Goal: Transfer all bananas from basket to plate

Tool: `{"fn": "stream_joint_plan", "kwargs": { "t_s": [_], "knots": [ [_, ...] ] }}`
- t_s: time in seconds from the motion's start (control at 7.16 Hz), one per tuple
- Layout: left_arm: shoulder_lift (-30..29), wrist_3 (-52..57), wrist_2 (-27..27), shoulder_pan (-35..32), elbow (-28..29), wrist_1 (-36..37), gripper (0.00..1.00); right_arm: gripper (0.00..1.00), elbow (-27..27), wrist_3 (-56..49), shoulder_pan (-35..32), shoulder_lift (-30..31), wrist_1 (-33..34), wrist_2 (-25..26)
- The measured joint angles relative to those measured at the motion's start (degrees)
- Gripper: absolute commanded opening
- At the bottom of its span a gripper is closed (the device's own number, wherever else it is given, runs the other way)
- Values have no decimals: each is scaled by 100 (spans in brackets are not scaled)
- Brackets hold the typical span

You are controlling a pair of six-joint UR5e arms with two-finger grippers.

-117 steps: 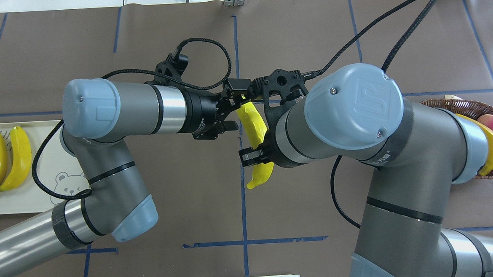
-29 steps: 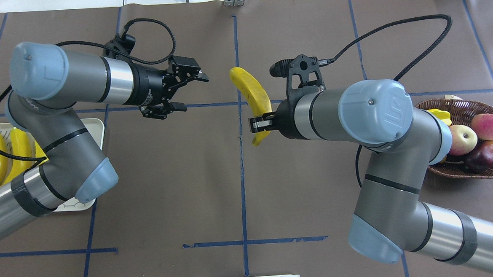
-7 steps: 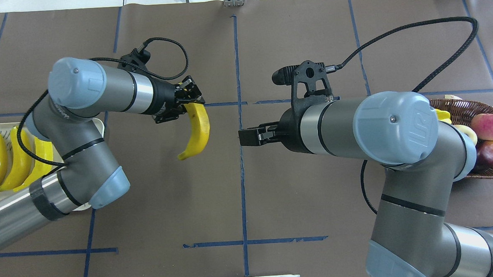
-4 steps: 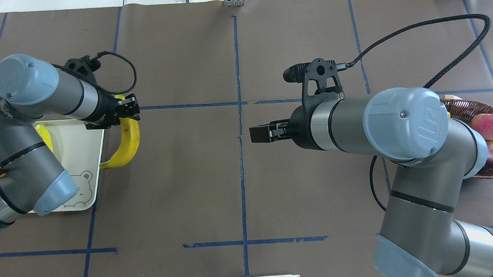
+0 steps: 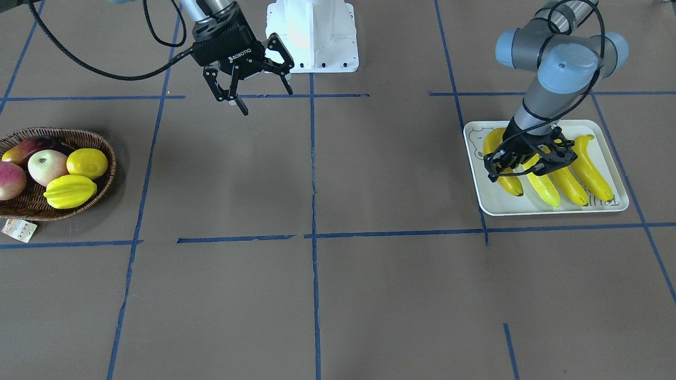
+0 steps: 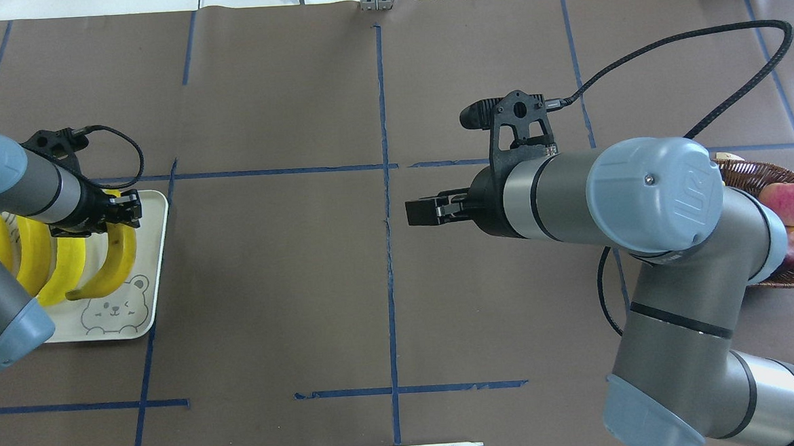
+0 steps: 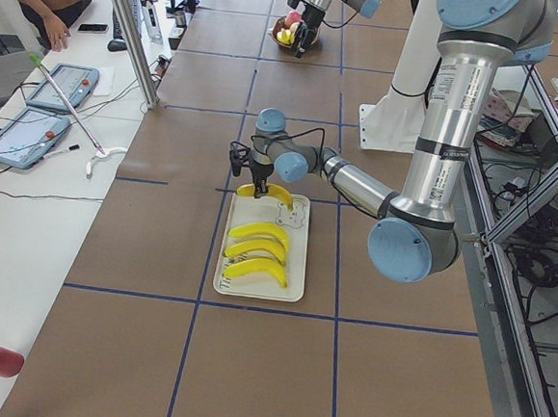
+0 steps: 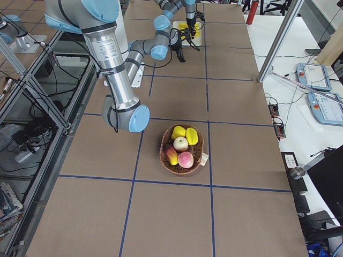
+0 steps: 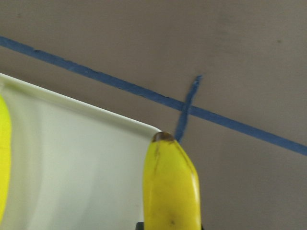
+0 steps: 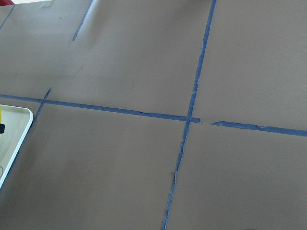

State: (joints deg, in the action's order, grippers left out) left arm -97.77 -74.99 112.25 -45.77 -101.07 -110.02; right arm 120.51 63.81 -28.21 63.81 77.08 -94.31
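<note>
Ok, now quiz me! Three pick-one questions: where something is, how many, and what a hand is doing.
1. Where is the lemon? A wicker basket; B white plate; C bare table.
2. How many bananas are there? A two; B three; C four.
3. The right hand is: A open and empty; B holding a banana; C holding an apple.
Answers: 1 A, it sits inside the basket. 2 C, four yellow ones show side by side. 3 A, it is spread wide with nothing in it.
</note>
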Motion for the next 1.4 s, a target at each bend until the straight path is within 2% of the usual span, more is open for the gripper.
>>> {"fn": "stream_joint_plan", "kwargs": {
  "t_s": [0.42, 0.56, 0.84, 1.12, 1.4],
  "knots": [
    [91, 42, -111, -40, 8, -2, 99, 100, 9, -10, -80, 20, 109, -57],
    [90, 117, -41, -160, -87, 27, 99, 100, 23, -53, -310, 46, 355, -313],
    [84, 848, 501, -776, -275, 262, 99, 100, 44, -633, -1099, 306, 806, -1171],
    [105, 2373, 1192, -1727, -367, 841, 99, 100, -30, -2098, -2041, 1000, 910, -1800],
    [350, 4149, 1496, -2633, -343, 1317, 99, 100, -525, -3606, -3229, 1511, 908, -2790]
  ]
}}
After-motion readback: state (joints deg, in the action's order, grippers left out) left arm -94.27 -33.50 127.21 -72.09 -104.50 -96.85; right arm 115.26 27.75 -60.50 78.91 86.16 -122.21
